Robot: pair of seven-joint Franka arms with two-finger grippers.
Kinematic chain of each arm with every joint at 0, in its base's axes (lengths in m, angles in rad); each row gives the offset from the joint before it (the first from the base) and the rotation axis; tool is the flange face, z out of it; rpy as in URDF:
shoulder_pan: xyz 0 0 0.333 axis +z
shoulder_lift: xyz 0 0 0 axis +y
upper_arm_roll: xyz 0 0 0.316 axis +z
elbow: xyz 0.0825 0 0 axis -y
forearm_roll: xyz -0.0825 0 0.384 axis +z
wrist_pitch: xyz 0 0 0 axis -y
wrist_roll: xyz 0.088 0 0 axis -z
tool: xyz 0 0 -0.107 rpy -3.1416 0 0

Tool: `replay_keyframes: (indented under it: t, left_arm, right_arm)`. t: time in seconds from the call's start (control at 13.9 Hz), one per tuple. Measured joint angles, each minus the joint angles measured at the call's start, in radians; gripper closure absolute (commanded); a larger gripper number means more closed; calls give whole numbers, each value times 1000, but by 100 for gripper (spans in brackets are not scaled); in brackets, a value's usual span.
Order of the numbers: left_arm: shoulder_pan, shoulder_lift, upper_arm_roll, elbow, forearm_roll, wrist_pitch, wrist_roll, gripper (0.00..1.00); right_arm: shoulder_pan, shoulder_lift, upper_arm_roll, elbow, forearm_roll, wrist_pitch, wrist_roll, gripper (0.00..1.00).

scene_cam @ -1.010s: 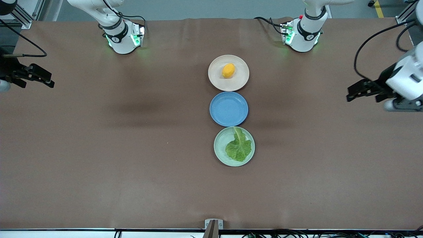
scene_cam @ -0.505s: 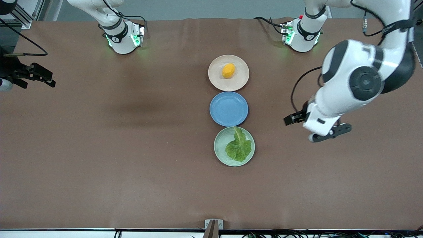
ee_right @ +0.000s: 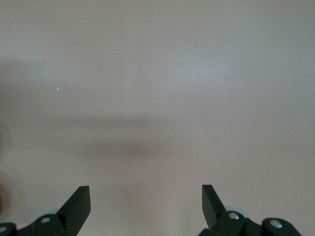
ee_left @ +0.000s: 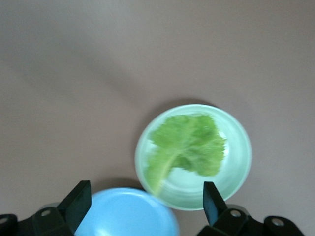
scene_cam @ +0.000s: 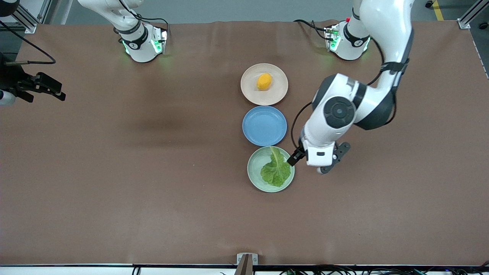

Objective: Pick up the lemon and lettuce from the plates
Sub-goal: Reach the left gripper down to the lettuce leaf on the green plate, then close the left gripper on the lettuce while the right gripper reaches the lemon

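Left wrist view shows the left gripper (ee_left: 145, 206) with its two black fingers (ee_left: 78, 199) spread wide and nothing between them. It hangs in the air over the edge of the green plate (ee_left: 241, 157), on the side toward the left arm's end of the table. The lettuce (ee_left: 184, 147) lies flat in that plate, with its pale stem pointing at the blue plate (ee_left: 128, 216). The tip of the stem just reaches the blue plate's rim.

From the front, the left gripper (scene_cam: 295, 158) is at the green plate's (scene_cam: 254, 173) rim, just beside the lettuce (scene_cam: 276, 170). I cannot tell if it touches the leaf.

Three plates sit in a row in the middle of the table (scene_cam: 114, 172). The green one is nearest the front camera. The blue plate (scene_cam: 264, 126) is in the middle. The cream plate (scene_cam: 252, 93) is farthest, and the lemon (scene_cam: 264, 81) sits on it.

The right gripper (ee_right: 146, 204) also has its fingers (ee_right: 78, 201) spread wide and holds nothing. It waits over bare table at the right arm's end (scene_cam: 47, 89), well apart from the plates.
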Motion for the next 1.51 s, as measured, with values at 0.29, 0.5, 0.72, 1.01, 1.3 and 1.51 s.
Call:
replay_keyframes:
  t: [0.29, 0.5, 0.72, 1.01, 1.3, 1.51]
  left_arm:
    - [-68, 109, 1, 1, 19, 168, -263, 0]
    - [-91, 168, 2, 1, 21, 235, -331, 0]
    - [-94, 212, 3, 2, 22, 293, -337, 0]
    - [-93, 243, 10, 3, 23, 329, -338, 0]
    - [-93, 263, 15, 4, 24, 341, -339, 4]
    - [-93, 279, 22, 7, 24, 374, -339, 9]
  right_arm:
    - [0, 0, 0, 0, 0, -8, 0, 0]
    - [0, -1, 0, 7, 0, -14, 0, 0]
    - [0, 3, 0, 16, 0, -16, 0, 0]
    - [-2, 29, -2, 16, 0, -17, 0, 0]
    - [-13, 105, -4, 18, -8, -12, -2, 0]
    - [-2, 134, 24, 19, -7, -28, 98, 0]
